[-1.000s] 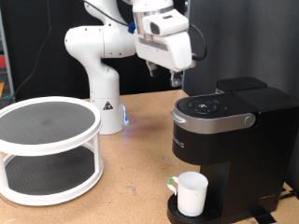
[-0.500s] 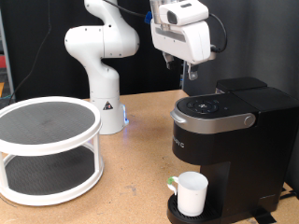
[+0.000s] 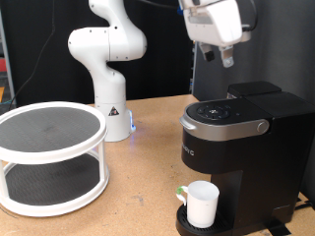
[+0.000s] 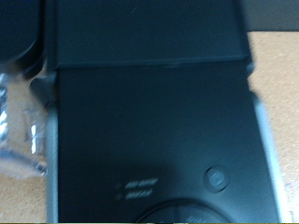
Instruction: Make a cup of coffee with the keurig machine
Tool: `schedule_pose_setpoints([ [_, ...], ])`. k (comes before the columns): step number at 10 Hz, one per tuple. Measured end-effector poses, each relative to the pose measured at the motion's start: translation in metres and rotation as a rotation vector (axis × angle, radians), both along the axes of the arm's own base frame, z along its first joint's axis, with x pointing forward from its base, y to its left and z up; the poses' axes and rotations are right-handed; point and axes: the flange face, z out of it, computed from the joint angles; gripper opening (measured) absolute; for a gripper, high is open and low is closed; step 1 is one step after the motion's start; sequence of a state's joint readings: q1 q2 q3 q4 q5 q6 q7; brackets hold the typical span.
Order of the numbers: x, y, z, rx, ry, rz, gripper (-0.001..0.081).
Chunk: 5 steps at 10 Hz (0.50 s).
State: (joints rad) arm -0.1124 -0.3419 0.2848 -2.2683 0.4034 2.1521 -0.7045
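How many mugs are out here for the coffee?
1. A white mug stands on the drip tray under the black Keurig machine, at the exterior view's bottom. Others may sit out of frame.

Since the earlier frames we see the white arm's end effector [image 3: 228,59] has travelled from above the bench toward the exterior view's right and upward, and now hangs over the large matte black boxy coffee machine [image 3: 241,147], whose dark top [image 4: 149,121] fills the wrist view.
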Motion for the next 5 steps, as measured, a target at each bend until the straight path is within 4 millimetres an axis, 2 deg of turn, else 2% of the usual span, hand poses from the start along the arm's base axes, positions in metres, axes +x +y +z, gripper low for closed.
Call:
schedule_pose_setpoints([
  [3,0.018,0.023,0.026,-0.065,0.026,0.021,0.0808],
  [5,0.033,0.031,0.034,-0.088,0.043,0.044,0.0808],
])
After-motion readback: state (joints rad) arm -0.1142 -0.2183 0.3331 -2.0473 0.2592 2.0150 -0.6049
